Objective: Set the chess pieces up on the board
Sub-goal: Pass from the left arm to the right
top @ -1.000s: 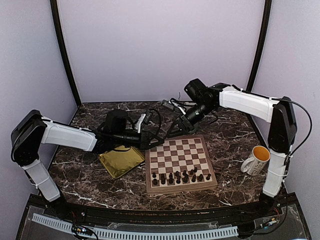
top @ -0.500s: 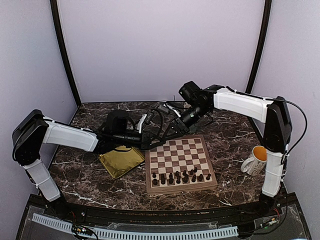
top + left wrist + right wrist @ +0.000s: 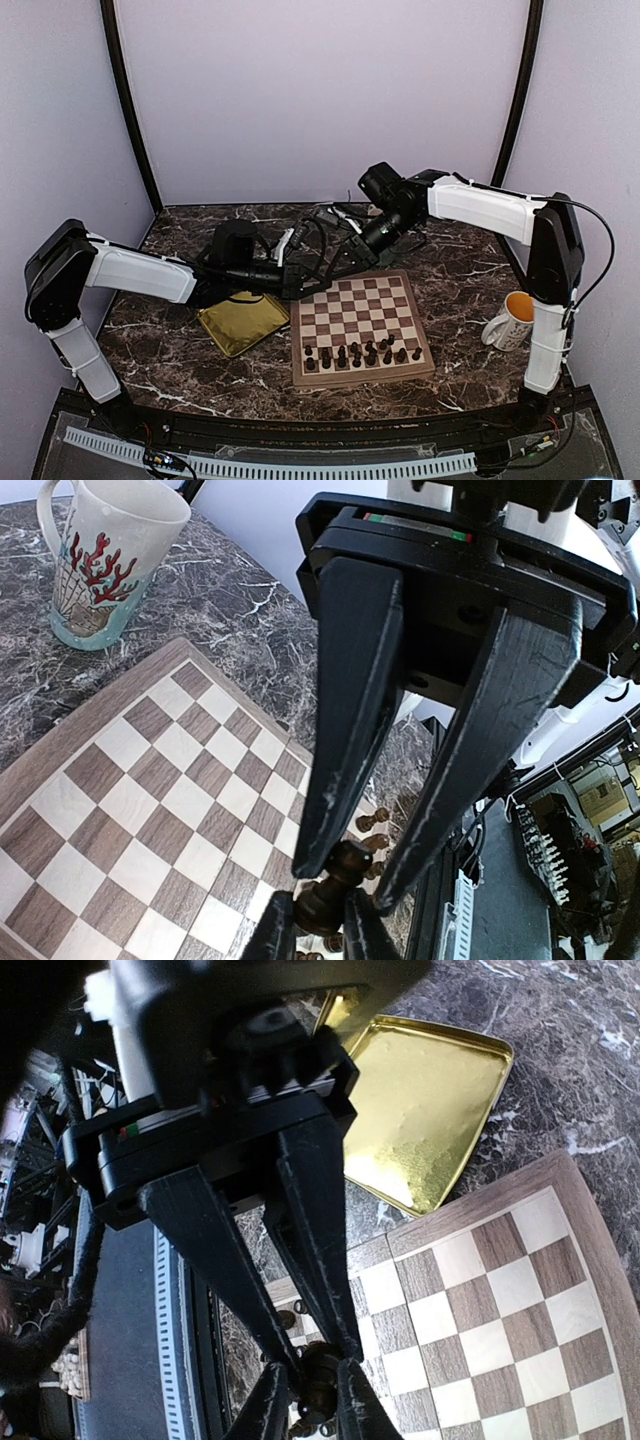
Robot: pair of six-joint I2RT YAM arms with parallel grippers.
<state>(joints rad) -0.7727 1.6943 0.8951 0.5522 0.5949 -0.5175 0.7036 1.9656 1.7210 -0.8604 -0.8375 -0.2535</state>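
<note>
A dark chess piece (image 3: pixel 330 890) hangs between both grippers above the far-left corner of the board (image 3: pixel 360 303). My left gripper (image 3: pixel 315 935) is shut on its lower body. My right gripper (image 3: pixel 345 875) comes in from the opposite side, its fingers pressed on the piece's head. In the right wrist view the same piece (image 3: pixel 320 1385) sits between my right gripper (image 3: pixel 305 1405) fingers, with the left gripper (image 3: pixel 320 1355) above it. Several more chess pieces (image 3: pixel 360 353) stand in the board's two near rows. From above, the left gripper (image 3: pixel 300 277) and the right gripper (image 3: pixel 335 265) meet tip to tip.
A shiny gold tray (image 3: pixel 243 320) lies left of the board, under the left arm. A white mug (image 3: pixel 515 320) with red coral print stands on the marble table to the board's right. Cables hang between the two wrists.
The right arm has shifted slightly left toward the left gripper, and its jaws have narrowed from wide apart onto the piece. The left arm has stayed in place, still shut.
</note>
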